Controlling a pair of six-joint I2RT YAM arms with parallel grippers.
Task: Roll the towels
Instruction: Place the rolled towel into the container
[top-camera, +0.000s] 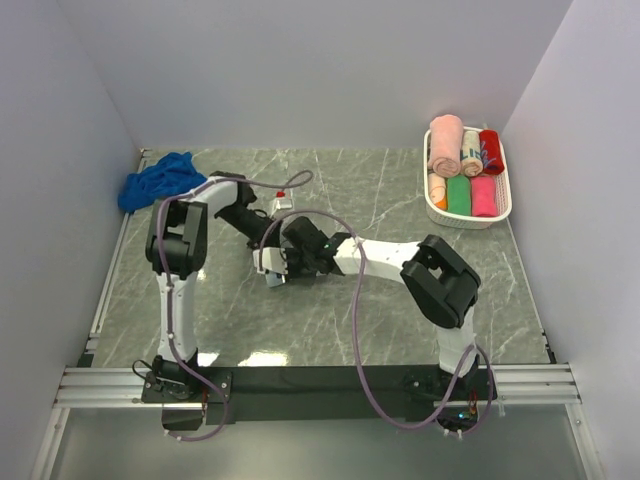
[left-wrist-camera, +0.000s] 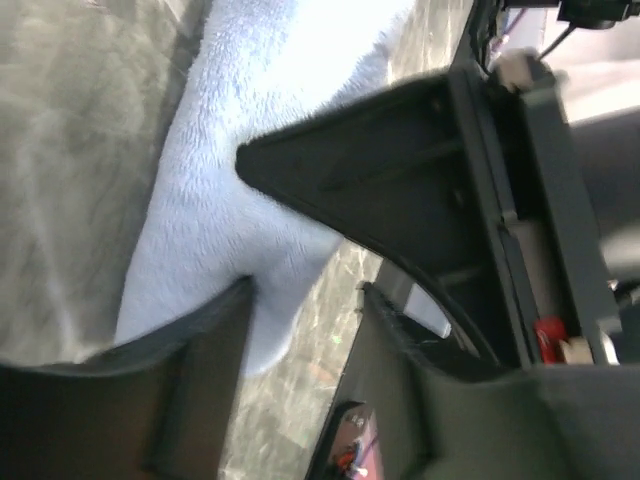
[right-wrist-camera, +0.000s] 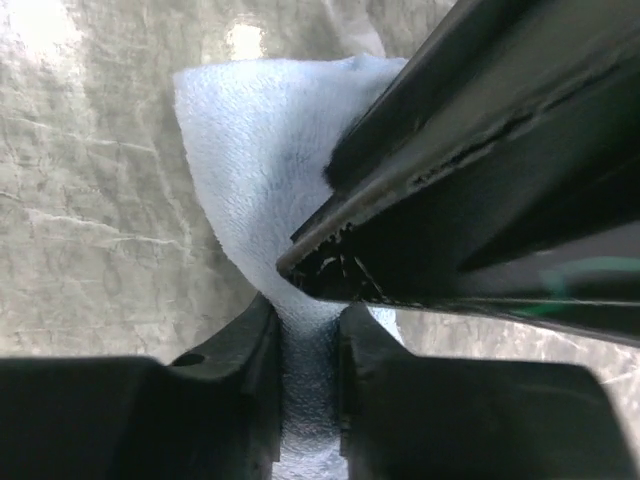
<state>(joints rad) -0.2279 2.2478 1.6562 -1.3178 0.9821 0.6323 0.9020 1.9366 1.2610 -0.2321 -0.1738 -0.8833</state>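
Right gripper (right-wrist-camera: 308, 325): pinching one end of the pale sky-blue terry towel (right-wrist-camera: 255, 150), whose length runs straight ahead from its fingertips. Left gripper (left-wrist-camera: 305, 300): spread, with the towel's edge lying between its fingers, unclamped. Deep royal-blue terry towel (top-camera: 158, 180): crumpled, right beside the left arm.

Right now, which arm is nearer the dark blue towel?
Left. The left arm sits right beside the dark blue towel, on its near side; the right arm is farther off, reaching in from the right to the middle of the table.

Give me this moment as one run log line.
left gripper: open, at pale towel | right gripper: shut on pale towel | dark towel: crumpled, far left corner
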